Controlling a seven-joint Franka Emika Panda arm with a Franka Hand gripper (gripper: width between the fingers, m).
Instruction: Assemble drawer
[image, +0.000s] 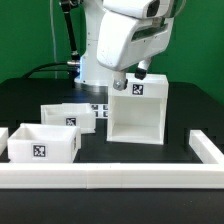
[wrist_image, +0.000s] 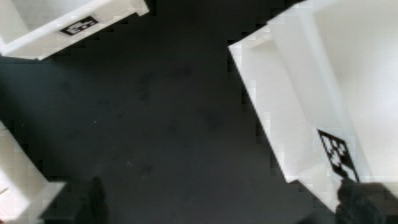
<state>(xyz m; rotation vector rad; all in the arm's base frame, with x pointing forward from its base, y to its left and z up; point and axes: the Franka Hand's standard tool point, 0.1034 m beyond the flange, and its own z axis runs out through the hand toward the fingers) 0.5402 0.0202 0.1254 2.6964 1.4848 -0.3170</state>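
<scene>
**A:** Where is the drawer now?

**B:** The large case (image: 137, 118) stands upright on the black worktop (image: 100, 155), and its open front faces the exterior camera. The two small trays are on the exterior view's left of it. The front tray (image: 45, 145) is nearer to the camera. The second tray (image: 70, 114) is just behind it and closer to the case. Both are apart from the case.

**A:** And the end effector?

**B:** The end effector (image: 131, 80) hangs beside the top of the case, near its front edge. In the wrist view its fingers (wrist_image: 75, 203) are spread wide, with only bare worktop between them. It grips nothing.

**A:** What else is around?

**B:** The marker board (image: 98, 110) lies flat between the second tray and the case. A long white rail (image: 120, 178) runs along the front and turns back on the exterior view's right.
</scene>
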